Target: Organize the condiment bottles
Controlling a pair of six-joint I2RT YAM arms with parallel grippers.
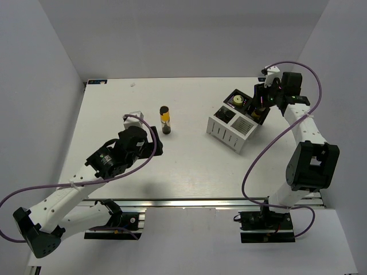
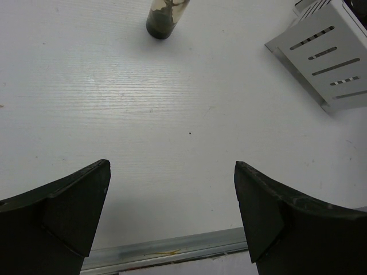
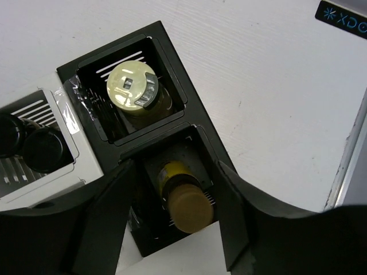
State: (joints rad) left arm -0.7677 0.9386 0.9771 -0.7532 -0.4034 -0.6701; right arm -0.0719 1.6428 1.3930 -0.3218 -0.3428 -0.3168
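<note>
The slim yellow bottle with a black cap [image 1: 165,120] stands alone on the table; its base shows at the top of the left wrist view [image 2: 166,17]. My left gripper [image 1: 156,144] [image 2: 171,169] is open and empty, below and left of it. My right gripper [image 1: 258,112] [image 3: 175,172] is open over the rack's black part, its fingers either side of the amber-yellow bottle [image 3: 183,197], which sits tilted in a compartment. The squat cream jar [image 3: 133,87] sits in the adjoining black compartment. Two black bottle tops show in a white compartment.
The white slatted rack [image 1: 229,130] [image 2: 327,57] stands right of centre, with its black compartments [image 3: 172,63] on the far side. The table's front rail [image 2: 172,249] shows between my left fingers. White walls enclose the table on three sides.
</note>
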